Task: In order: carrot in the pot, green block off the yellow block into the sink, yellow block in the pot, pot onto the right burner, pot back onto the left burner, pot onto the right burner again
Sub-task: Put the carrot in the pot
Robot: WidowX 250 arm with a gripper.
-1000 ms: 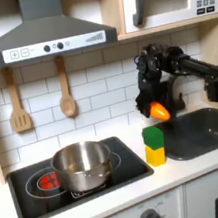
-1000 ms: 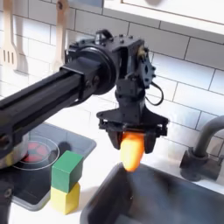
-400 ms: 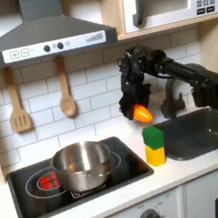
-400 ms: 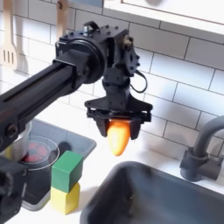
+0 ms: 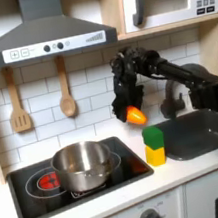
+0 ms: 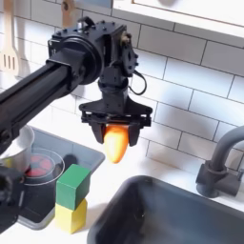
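While the tool [image 6: 115,124] hangs in the air above the counter [image 5: 116,196], its fingers are clamped on the carrot [image 6: 115,145], tip pointing down — in the first exterior view the carrot [image 5: 135,116] sits up and to the left of the green block [image 5: 153,137], stacked on the yellow block [image 5: 155,155]. Left of them, the pot [image 5: 82,164] stands on the stove; its inside cannot be made out. In the second exterior view the sink [image 6: 191,214] is cut off at the bottom edge.
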